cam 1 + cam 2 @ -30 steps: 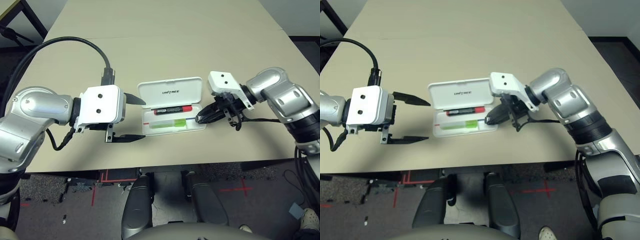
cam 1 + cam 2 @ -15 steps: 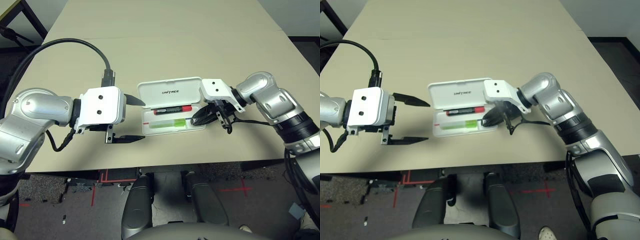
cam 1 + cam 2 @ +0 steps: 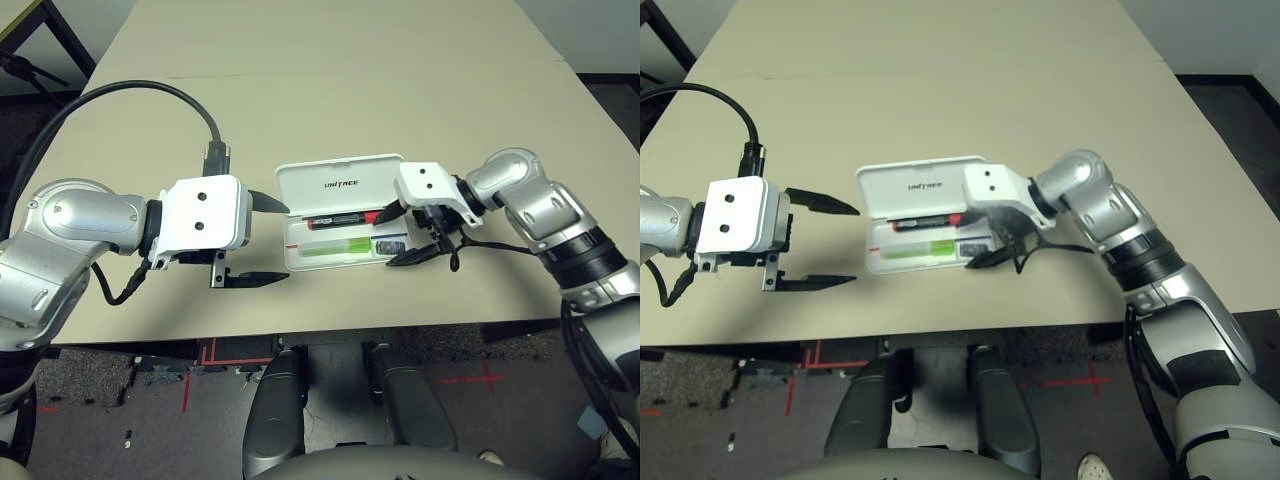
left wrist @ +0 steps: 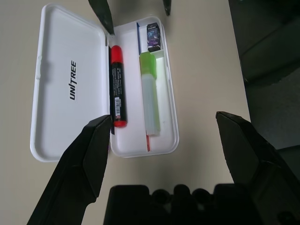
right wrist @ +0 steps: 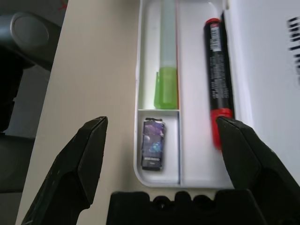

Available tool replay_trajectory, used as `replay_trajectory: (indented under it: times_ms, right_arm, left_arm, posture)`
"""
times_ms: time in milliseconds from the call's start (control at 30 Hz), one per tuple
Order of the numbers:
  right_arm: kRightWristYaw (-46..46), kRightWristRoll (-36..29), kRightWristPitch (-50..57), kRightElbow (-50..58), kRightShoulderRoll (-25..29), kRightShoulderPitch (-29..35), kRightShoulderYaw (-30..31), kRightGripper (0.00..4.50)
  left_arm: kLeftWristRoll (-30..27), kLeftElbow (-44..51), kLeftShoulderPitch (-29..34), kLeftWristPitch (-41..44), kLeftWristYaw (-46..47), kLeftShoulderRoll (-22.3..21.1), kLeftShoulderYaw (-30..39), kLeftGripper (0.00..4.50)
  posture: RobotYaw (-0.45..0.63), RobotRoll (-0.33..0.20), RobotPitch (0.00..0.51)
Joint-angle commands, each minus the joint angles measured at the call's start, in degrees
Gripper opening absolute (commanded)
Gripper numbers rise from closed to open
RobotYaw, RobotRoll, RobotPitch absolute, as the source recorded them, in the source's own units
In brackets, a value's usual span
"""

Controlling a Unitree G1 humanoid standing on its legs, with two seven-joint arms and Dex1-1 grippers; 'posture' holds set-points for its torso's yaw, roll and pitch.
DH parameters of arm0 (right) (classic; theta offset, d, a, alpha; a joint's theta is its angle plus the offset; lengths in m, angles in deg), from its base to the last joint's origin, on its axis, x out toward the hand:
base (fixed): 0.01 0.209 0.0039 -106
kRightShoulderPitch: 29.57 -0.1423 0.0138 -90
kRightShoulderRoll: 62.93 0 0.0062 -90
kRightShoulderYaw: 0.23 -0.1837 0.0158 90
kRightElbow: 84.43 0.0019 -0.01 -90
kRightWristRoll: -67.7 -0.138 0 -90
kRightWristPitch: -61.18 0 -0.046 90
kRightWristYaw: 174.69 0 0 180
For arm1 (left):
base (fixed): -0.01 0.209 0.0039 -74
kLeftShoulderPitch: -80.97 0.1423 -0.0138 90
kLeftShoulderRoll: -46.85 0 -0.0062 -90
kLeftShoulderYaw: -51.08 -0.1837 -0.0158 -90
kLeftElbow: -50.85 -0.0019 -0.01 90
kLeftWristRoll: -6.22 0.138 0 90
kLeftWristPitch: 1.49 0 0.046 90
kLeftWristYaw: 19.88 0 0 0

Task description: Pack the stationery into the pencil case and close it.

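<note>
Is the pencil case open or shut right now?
Open. The pencil case has its printed lid folded flat back on the table, leaving the red marker, green-ended stick and small dark piece exposed in the tray.

We see a broad beige rectangular table (image 3: 330, 60) with a faint seam across its far part. Below its near edge lies dark speckled floor (image 3: 150, 400) marked with red tape lines (image 3: 470, 379).
</note>
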Motion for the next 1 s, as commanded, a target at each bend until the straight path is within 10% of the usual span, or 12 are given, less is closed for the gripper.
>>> replay_trajectory:
  times_ms: [33,667,1000]
  right_arm:
    - [-1.52,-2.63,3.32,3.25,2.82,1.43,-2.96,4.44]
    - [4.82,-14.01,21.46,16.29,19.00,17.77,-20.58,4.44]
    - [8.81,-16.81,23.32,16.57,21.49,23.24,-25.21,4.50]
  left_arm:
    - [0.92,-0.43,1.07,-0.61,0.19,-0.69,-0.17,4.50]
    - [8.25,-26.03,-3.16,-2.87,10.75,10.35,-1.30,4.50]
    - [9.22,-38.07,-9.37,-0.92,15.98,18.68,-0.96,1.10]
  posture:
    - [0.04,0.000,0.198]
    - [-0.05,0.000,0.199]
    - [-0.08,0.000,0.196]
